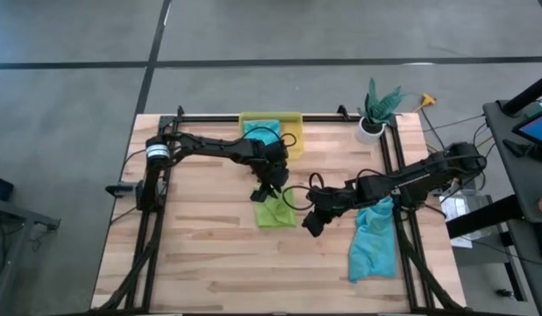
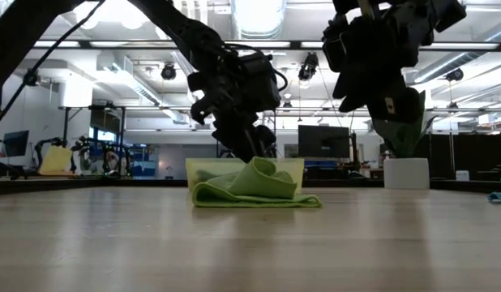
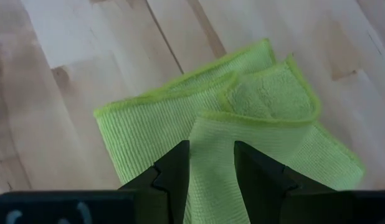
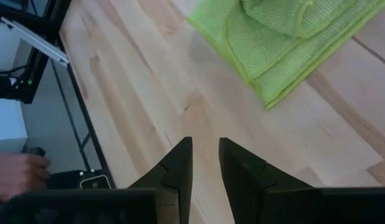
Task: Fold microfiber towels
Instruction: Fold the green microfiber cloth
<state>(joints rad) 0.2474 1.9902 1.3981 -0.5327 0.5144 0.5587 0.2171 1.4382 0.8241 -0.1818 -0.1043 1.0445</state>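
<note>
Looking down on the table from left to right, you find the left gripper (image 1: 269, 189) near the centre, its fingers apart just over the lime green towel (image 1: 276, 211). Open that way, the fingers look ready to close on the layers below. The towel lies half folded just toward six o'clock from that gripper. At twelve o'clock from it a yellow bin (image 1: 293, 133) holds a teal towel (image 1: 260, 129). At three o'clock the right gripper (image 1: 312, 224) hangs above bare wood, fingers narrow and holding nothing, probably waiting clear. Further right, another teal towel (image 1: 374, 239) sits crumpled, unfolded.
</note>
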